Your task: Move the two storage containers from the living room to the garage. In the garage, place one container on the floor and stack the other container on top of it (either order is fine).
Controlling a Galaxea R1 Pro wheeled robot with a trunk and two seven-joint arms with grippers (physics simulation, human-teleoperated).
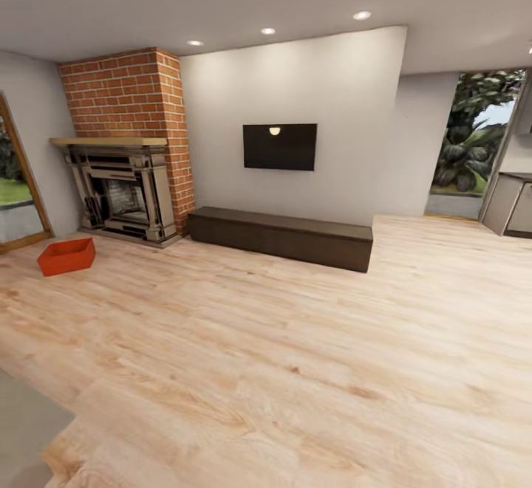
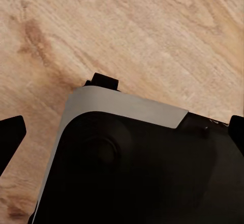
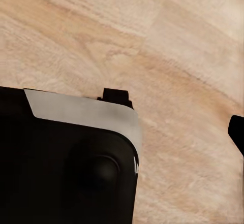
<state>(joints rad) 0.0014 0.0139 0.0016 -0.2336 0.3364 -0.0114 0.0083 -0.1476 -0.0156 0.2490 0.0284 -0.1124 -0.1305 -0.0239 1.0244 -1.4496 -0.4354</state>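
One orange bin (image 1: 66,255) is sitting on the wood floor (image 1: 295,370) over at the left, just in front of the fireplace (image 1: 125,193) and near the glass door (image 1: 18,178). A low dark bench (image 1: 281,237) runs along the wall under the TV (image 1: 280,146). Both wrist views look down at floor planks past the robot's dark base, and a black finger (image 2: 10,137) pokes in at the edge, so I can't tell how either set of jaws stands.

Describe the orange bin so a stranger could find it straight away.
Look to the brick chimney with the dark fireplace under it, at the room's left. On the wood floor just in front of the fireplace, toward the glass door, sits the bin. It is the one bright orange-red thing there, a low open box.
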